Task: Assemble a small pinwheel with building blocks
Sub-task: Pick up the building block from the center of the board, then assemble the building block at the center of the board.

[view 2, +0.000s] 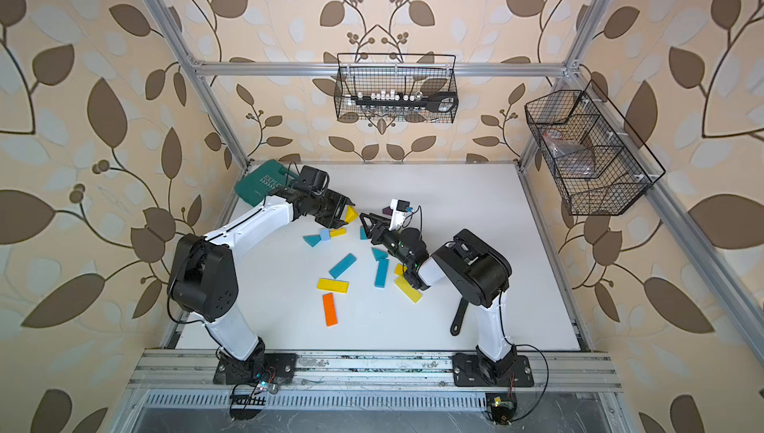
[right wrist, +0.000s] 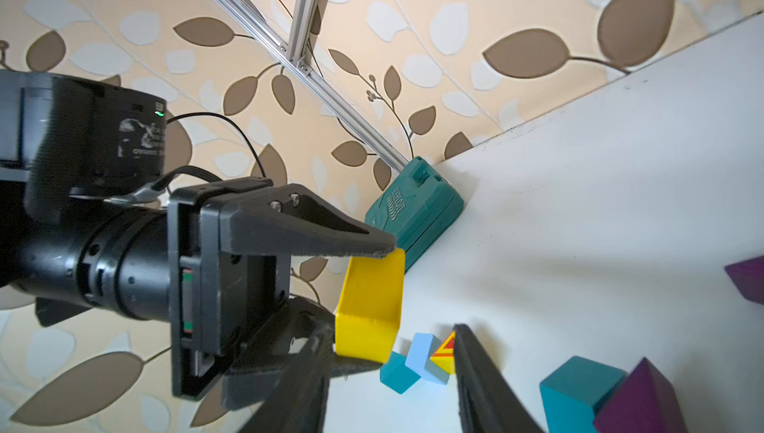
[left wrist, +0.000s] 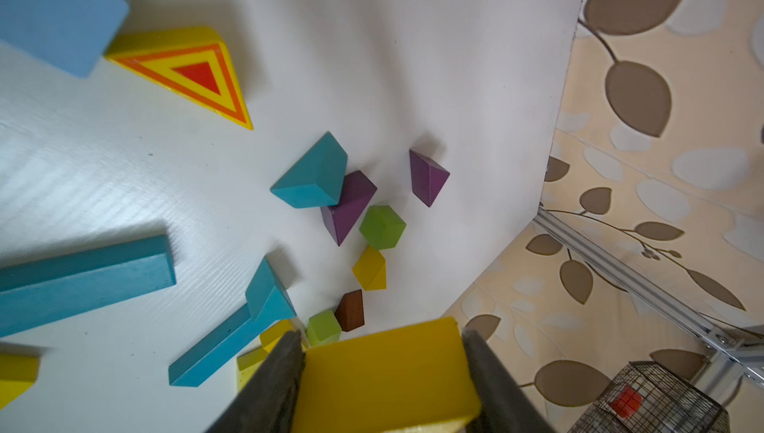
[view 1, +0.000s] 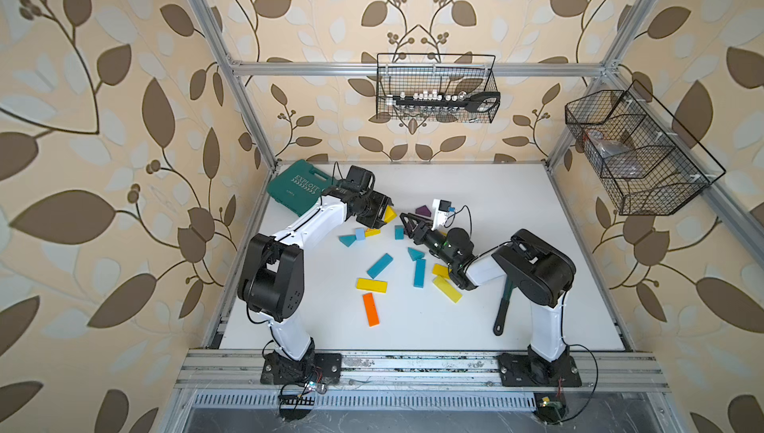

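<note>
My left gripper (view 1: 388, 215) hangs above the rear left of the table, shut on a yellow block (left wrist: 384, 377); both top views and the right wrist view show the same yellow block (right wrist: 370, 307) between its jaws. My right gripper (view 1: 404, 226) is open just beside it, its fingers spread with nothing clamped between them. Loose building blocks lie on the table: teal bars (view 1: 379, 265), yellow bars (view 1: 372, 285), an orange bar (view 1: 371, 309), a teal wedge (view 1: 348, 240), a pale blue cube (view 1: 360, 234), purple wedges (left wrist: 428, 176), a green cube (left wrist: 382, 226) and a brown block (left wrist: 351, 311).
A teal case (view 1: 297, 185) leans in the rear left corner behind my left arm. A dark green wrench (view 1: 504, 307) lies under my right arm. Wire baskets hang on the back wall (view 1: 436, 87) and the right wall (view 1: 636, 154).
</note>
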Motion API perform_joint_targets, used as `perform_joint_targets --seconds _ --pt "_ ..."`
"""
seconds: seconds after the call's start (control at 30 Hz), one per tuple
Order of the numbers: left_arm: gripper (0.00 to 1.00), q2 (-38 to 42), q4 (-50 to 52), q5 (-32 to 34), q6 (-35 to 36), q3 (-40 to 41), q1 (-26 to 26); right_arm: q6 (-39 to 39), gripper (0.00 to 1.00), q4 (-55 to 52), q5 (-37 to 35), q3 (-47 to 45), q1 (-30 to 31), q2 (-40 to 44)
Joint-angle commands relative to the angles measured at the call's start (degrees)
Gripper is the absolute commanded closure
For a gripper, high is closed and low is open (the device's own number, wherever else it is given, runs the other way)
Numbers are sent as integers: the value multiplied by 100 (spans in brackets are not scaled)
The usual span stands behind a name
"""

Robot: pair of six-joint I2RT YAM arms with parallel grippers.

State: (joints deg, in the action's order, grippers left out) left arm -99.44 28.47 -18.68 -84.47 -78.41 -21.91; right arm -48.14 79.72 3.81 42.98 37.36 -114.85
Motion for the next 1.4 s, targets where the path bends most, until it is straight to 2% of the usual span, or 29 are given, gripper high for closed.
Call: perform_joint_targets --seconds 0.0,0.23,0.43,0.6,0.8,1.17,1.37 --pt "67 -49 706 -76 621 -408 227 26 47 90 221 -51 -7 -55" --pt "67 -403 1625 417 1203 -794 750 474 43 -1097 269 -625 -21 868" --pt "70 -1010 1717 572 1032 -1160 959 1009 43 -2592 300 -966 -28 1917" --pt "71 -1639 2045 751 929 -1884 1013 1338 43 -3555 248 -1156 -37 2718" --pt "73 -2062 2029 774 752 -2137 1049 1465 43 -3922 261 -1273 -38 3132" --pt "73 -2400 2262 1013 695 -2348 1114 1425 43 -3936 391 -1222 -41 3082" --pt "72 -2524 2141 924 704 -2331 1163 1450 43 -3954 409 -1215 -47 3099"
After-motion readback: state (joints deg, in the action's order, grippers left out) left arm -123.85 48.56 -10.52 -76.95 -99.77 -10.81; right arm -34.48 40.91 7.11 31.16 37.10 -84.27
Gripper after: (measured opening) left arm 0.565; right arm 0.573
